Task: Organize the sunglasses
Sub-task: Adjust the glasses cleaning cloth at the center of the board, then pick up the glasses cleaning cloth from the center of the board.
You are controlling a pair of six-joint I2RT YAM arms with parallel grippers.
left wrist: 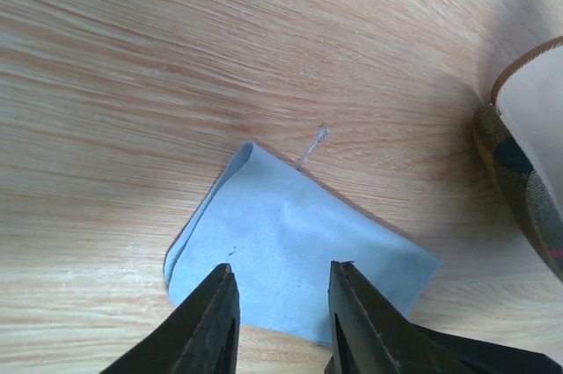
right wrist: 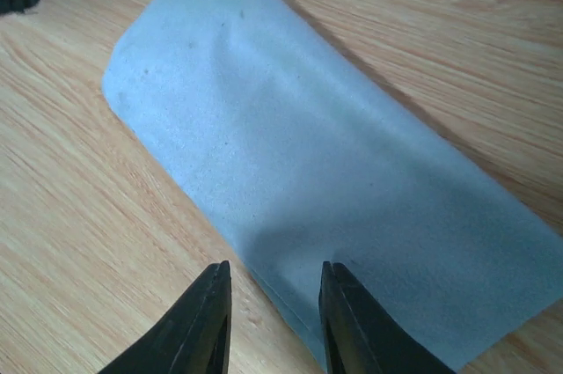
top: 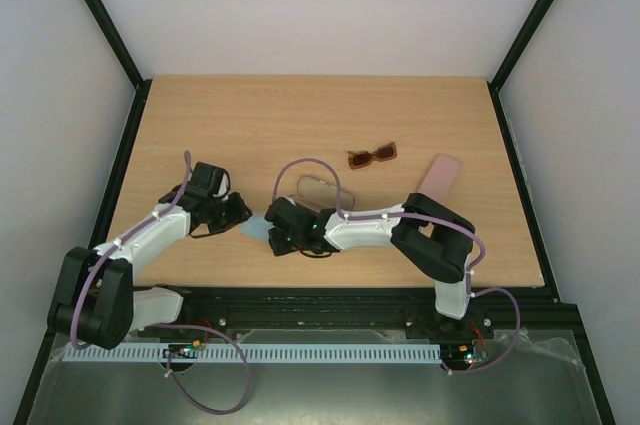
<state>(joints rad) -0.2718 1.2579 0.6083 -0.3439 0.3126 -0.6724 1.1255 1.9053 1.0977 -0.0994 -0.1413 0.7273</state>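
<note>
Sunglasses (top: 372, 156) lie on the table (top: 250, 115), well past both arms. They look light and breakable, best held by the thick frame. Left gripper (left wrist: 281, 267) and right gripper (right wrist: 274, 267) hang slightly spread, empty, over the blue cloth (left wrist: 290, 242).

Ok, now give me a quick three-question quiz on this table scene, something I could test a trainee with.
1. True or false: the brown sunglasses lie inside a case.
2. What lies flat on the table between the left hand and the right hand? A) a blue cloth B) a cup C) a phone
3. Fill in: in the top view, the pink case lies to the ___ of the brown sunglasses.
Key: 1 false, they lie bare on the table; 2 A; 3 right.
</note>
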